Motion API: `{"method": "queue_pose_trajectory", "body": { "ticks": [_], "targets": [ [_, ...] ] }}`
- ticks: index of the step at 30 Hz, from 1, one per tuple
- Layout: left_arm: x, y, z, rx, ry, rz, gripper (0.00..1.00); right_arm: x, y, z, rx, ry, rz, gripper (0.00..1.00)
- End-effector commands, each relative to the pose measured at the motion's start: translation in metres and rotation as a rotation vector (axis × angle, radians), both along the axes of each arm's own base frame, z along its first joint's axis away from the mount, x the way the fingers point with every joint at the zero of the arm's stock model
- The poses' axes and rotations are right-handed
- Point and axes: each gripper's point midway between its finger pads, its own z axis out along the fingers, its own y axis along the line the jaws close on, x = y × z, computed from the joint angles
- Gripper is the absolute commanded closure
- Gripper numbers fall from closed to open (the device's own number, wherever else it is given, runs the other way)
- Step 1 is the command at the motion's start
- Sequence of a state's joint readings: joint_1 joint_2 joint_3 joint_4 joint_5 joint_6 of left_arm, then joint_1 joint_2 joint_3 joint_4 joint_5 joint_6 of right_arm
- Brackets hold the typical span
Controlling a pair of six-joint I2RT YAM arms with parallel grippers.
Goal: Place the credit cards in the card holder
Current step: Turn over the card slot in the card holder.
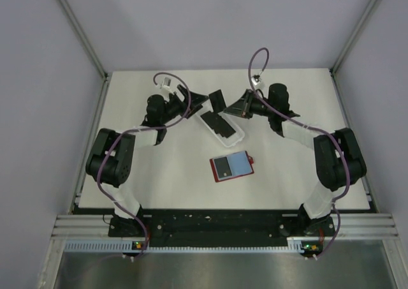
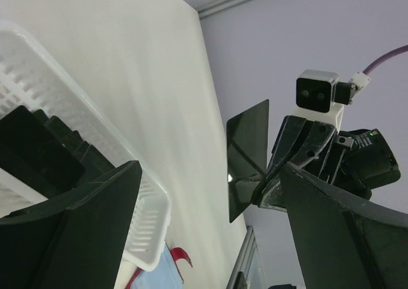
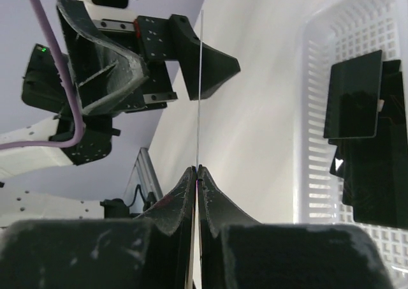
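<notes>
My right gripper (image 1: 237, 104) is shut on a black credit card (image 1: 218, 99) and holds it upright in the air above the table's far middle. The right wrist view shows the card edge-on (image 3: 199, 91) between the closed fingers (image 3: 199, 169). My left gripper (image 1: 194, 99) is open and empty, facing that card from the left; the card (image 2: 248, 158) shows beyond its spread fingers (image 2: 210, 168). The red card holder (image 1: 232, 166) lies open on the table, pale blue-grey side up, with one black card (image 1: 223, 168) on its left half. Its corner and tab show in the left wrist view (image 2: 167, 263).
A white oblong plastic tray (image 1: 237, 136) lies slantwise just below both grippers, holding more black cards (image 1: 218, 124). It shows in the left wrist view (image 2: 95, 136) and the right wrist view (image 3: 306, 110). Grey walls and metal rails border the table.
</notes>
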State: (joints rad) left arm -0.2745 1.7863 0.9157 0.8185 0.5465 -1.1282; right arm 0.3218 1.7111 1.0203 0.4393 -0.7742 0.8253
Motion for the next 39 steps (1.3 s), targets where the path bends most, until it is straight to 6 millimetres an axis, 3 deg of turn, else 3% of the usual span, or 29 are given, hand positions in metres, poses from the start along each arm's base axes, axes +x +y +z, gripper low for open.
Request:
{"method": "queue_pose_trajectory", "body": {
  "ticks": [1, 7, 21, 23, 27, 31, 34, 39],
  "targets": [
    [-0.021, -0.011, 0.05, -0.108, -0.136, -0.075, 0.04, -0.012, 0.003, 0.051, 0.113, -0.11, 0.055, 1.0],
    [-0.033, -0.024, 0.061, -0.123, -0.159, -0.109, 0.09, -0.018, 0.005, 0.054, 0.139, -0.092, 0.069, 1.0],
    [-0.057, -0.034, 0.083, -0.164, -0.189, -0.139, 0.99, -0.041, 0.005, 0.067, 0.13, -0.115, 0.085, 1.0],
    [-0.064, -0.033, 0.085, -0.165, -0.185, -0.145, 1.0, -0.046, 0.003, 0.071, 0.126, -0.128, 0.086, 1.0],
    [-0.085, -0.032, 0.093, -0.156, -0.192, -0.173, 1.0, -0.06, -0.005, 0.081, 0.098, -0.179, 0.07, 0.66],
    [-0.115, -0.029, 0.095, -0.111, -0.187, -0.189, 1.0, -0.085, -0.016, 0.097, 0.088, -0.237, 0.065, 0.48],
    [-0.148, -0.037, 0.089, -0.039, -0.182, -0.242, 1.0, -0.113, -0.026, 0.099, 0.063, -0.252, 0.056, 0.45],
    [-0.205, -0.047, 0.074, 0.084, -0.221, -0.294, 1.0, -0.157, -0.033, 0.082, -0.026, -0.217, 0.044, 0.43]
  ]
}}
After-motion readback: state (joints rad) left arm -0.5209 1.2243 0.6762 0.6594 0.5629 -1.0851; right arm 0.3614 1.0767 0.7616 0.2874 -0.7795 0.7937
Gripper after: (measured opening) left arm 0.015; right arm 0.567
